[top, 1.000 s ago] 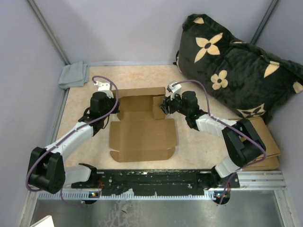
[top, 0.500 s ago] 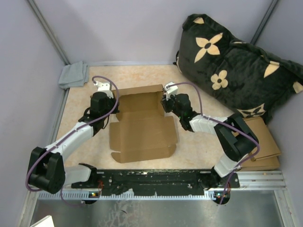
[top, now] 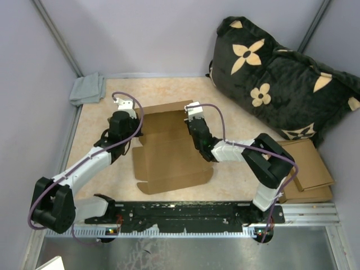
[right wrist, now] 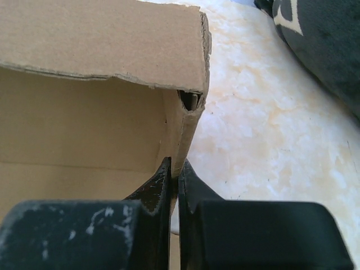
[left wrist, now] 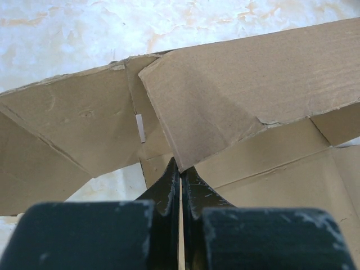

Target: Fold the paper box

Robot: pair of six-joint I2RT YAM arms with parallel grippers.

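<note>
Paper box (top: 169,160), plain brown corrugated cardboard, lies half-formed before me: near panels flat and open, far wall raised, side flap turned inward at the right far corner only, cut edges ragged.

Pale lilac walls (top: 157,39) around mottled beige tabletop (top: 169,90)

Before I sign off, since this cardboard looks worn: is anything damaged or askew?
Yes. The paper box has a ragged, torn-looking top edge on its raised wall, and its surface paper looks peeled on the flap above the left claw.
</note>
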